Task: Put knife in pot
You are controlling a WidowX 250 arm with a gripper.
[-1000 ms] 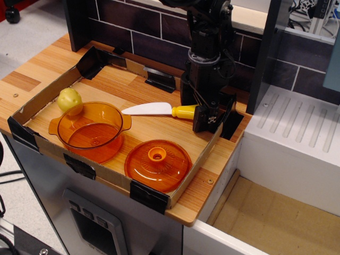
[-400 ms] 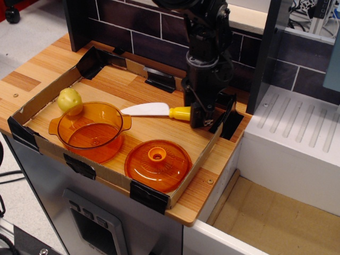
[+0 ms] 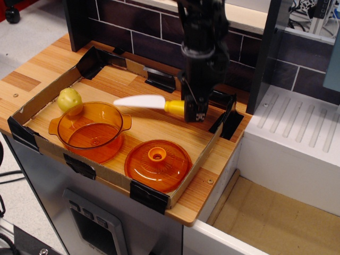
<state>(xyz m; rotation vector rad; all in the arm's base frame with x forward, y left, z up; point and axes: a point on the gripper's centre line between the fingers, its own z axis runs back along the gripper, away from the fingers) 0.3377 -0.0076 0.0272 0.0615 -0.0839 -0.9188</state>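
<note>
Nearest the front edge of the cardboard tray (image 3: pixel 32 109) lies the flat orange lid (image 3: pixel 158 164), knob up. Left of it and a little farther back stands the pot (image 3: pixel 91 131), open, with a yellow-green fruit (image 3: pixel 69 100) touching its far left rim. Farther back, the gripper (image 3: pixel 192 110) is closed on the yellow handle of the knife (image 3: pixel 149 103), whose white blade points left toward the pot, lifted off the tray floor.
</note>
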